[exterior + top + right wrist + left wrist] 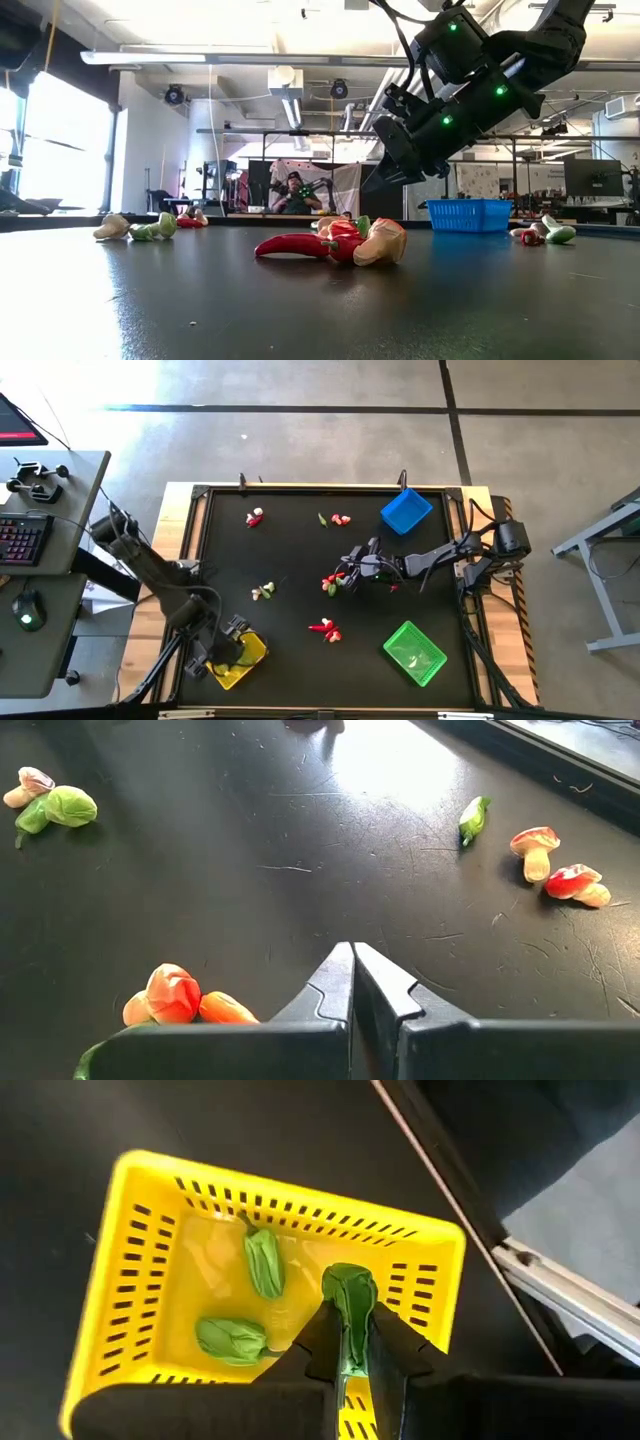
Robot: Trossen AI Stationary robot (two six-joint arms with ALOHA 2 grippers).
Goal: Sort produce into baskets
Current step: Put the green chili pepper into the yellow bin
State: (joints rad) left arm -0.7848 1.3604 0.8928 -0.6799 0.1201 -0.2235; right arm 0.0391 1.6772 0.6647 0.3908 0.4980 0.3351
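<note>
Two green pods (248,1302) lie in the yellow basket (136,1250) under my left claw (352,1348), which pinches a third pod (349,1295), while farther off my right claw (352,982) hangs clenched and empty above the table (260,830) beside scattered produce (170,998).

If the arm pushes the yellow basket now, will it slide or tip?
Probably slide: the yellow basket looks like thin slotted plastic, so light, on a smooth table. Its low walls make tipping unlikely. The green pods inside may shift a little.
</note>
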